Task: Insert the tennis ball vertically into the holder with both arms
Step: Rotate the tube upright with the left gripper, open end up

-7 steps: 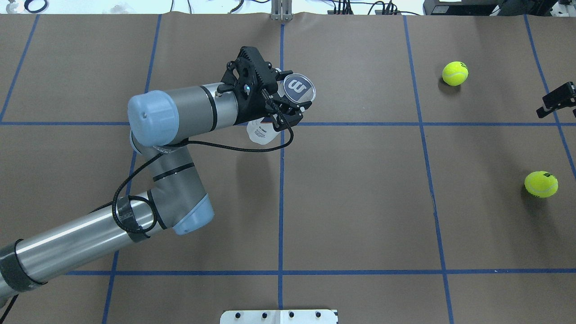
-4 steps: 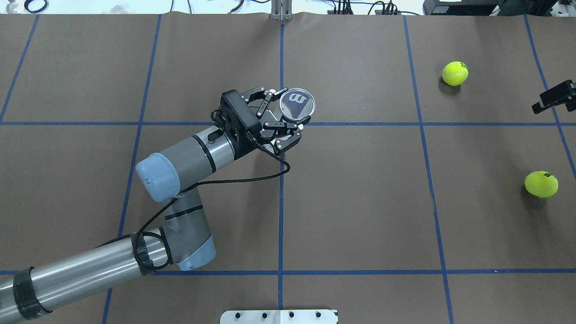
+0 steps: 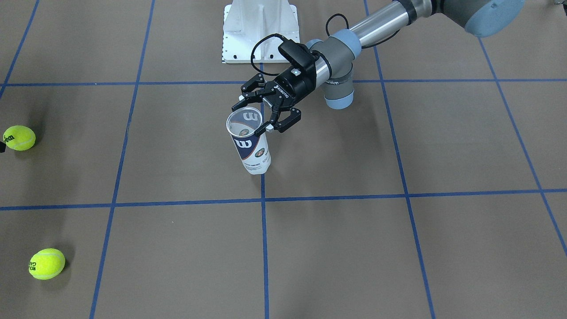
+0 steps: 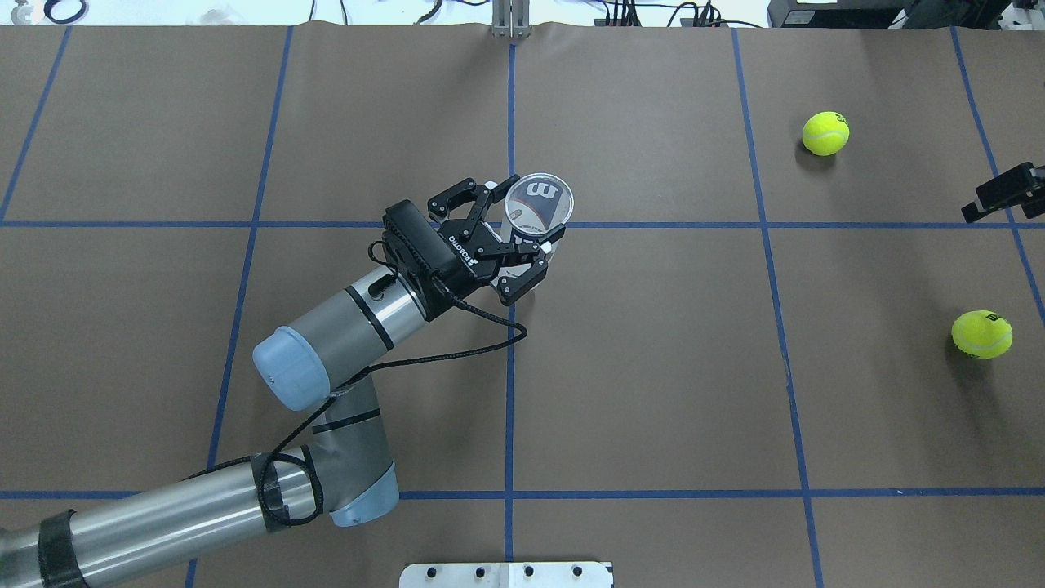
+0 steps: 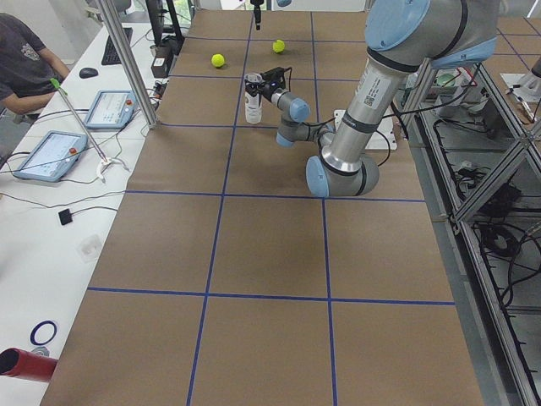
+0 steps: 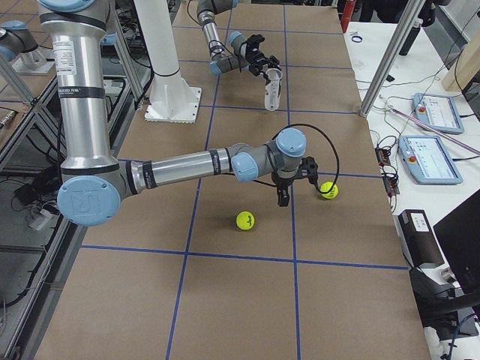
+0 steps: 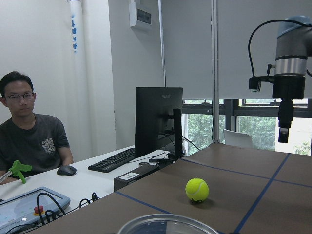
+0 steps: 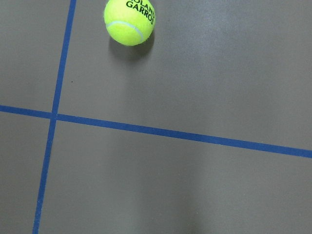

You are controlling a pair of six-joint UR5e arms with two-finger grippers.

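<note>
The can (image 4: 539,204) is held in the air above the brown counter (image 4: 653,384), just above the centre of the overhead view. Its open mouth faces up, and it hangs by a crossing of two blue tape lines. The left arm (image 4: 351,322) reaches in from the lower left. Its jaws sit one on each side of the can just under the rim and press against it, spread nearly wide with the can clamped between them. In the front-facing view the can (image 3: 251,150) is near the middle, with the white W on its navy label turned towards the camera.

Two yellow-green balls lie well apart from the can on the right of the overhead view, one ball (image 4: 825,133) in the upper right and the other ball (image 4: 981,333) lower down near the right edge. The right arm (image 6: 187,165) stretches across the middle of the right-side view. Its jaws hang above the counter near the balls, look spread apart, and hold nothing. A white plate (image 4: 506,574) sits at the bottom edge of the overhead view.
</note>
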